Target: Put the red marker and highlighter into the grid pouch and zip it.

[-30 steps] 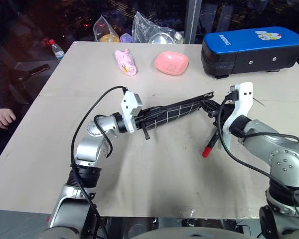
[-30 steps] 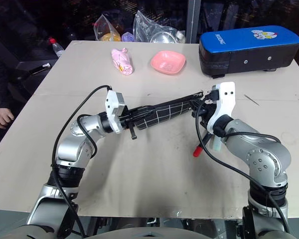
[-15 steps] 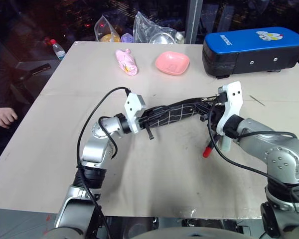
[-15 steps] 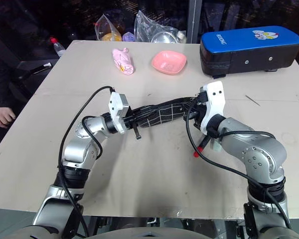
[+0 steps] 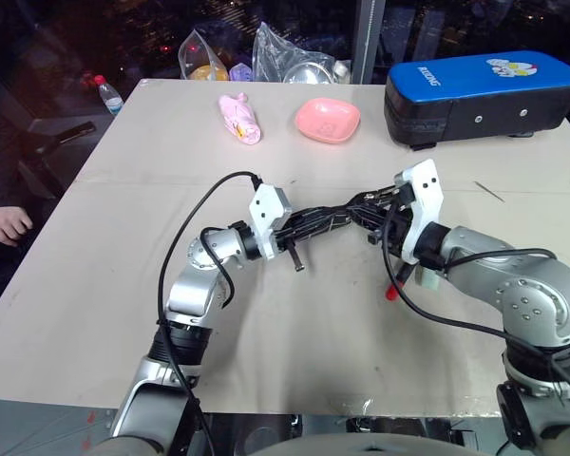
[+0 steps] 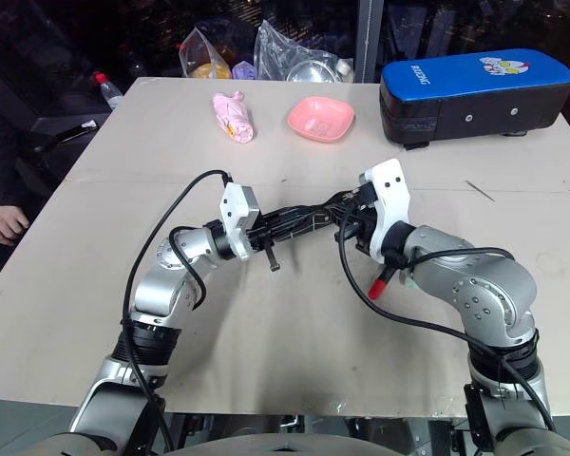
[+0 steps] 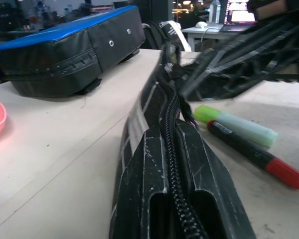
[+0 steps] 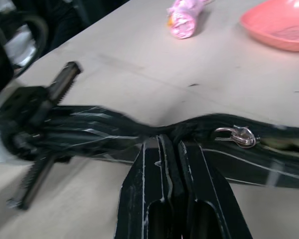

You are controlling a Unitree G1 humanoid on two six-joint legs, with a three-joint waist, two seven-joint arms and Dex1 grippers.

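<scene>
The grid pouch (image 5: 331, 220) stretches from my left gripper to past my right one, just above the table's middle. My left gripper (image 5: 299, 226) is shut on its left end, with the zipper line (image 7: 170, 149) running between the fingers. Partway along, my right gripper (image 5: 378, 217) is shut on the pouch's upper edge, beside a silver zipper ring (image 8: 234, 135). The red marker (image 7: 259, 157) and the highlighter (image 7: 239, 125) lie side by side on the table under my right wrist. The marker's red tip (image 5: 390, 292) pokes out below that wrist.
A big blue-black case (image 5: 484, 95) stands at the back right. A pink bowl (image 5: 328, 120) and a pink wrapped item (image 5: 239, 119) lie at the back, with plastic bags (image 5: 294, 59) behind them. A bottle (image 5: 107, 93) and a person's hand (image 5: 5, 223) are off the left edge.
My right gripper has moved left toward the left one, which shifted slightly right. The stretch of pouch between them got shorter. The marker and highlighter stayed put.
</scene>
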